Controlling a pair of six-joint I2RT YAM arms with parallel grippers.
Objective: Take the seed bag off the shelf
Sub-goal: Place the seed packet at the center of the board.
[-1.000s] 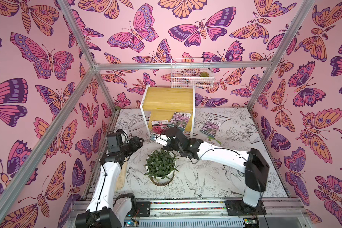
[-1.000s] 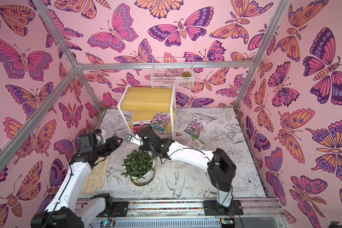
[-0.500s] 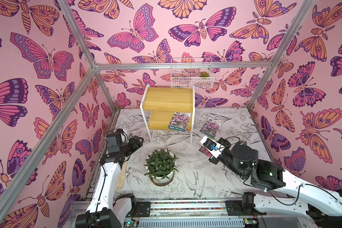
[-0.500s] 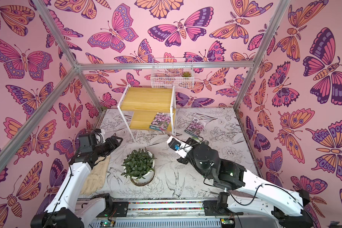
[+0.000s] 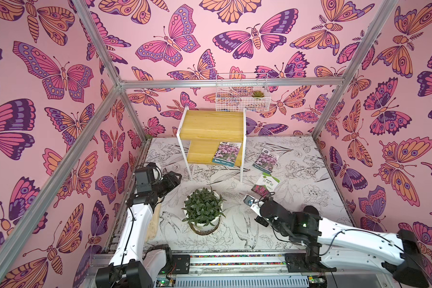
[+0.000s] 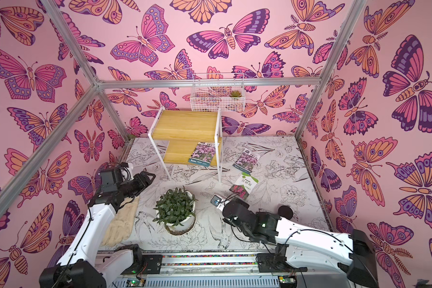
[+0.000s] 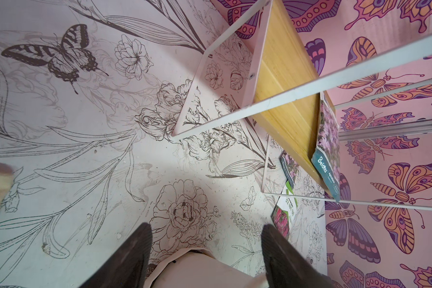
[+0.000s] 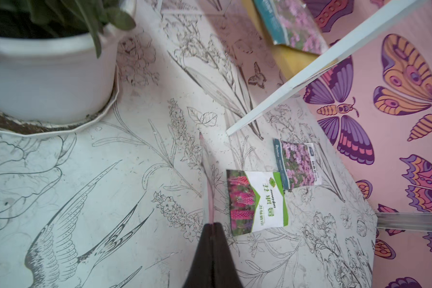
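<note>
1 seed bag (image 5: 227, 153) lay on the lower board of the shelf (image 5: 210, 122), corner past the front edge; right gripper (image 8: 212, 224) closed tight near the green packet (image 5: 266, 185), left gripper (image 7: 206, 232) jaws apart, empty; judged mid-carry, a thin seed bag held in the right gripper: next reach needs parted jaws on that corner

plant pot (image 8: 48, 82) cropped, seed bag (image 8: 294, 25) blurred, cropped

Left fingers (image 7: 135, 256) apart — right fingers (image 8: 202, 259) together
</note>
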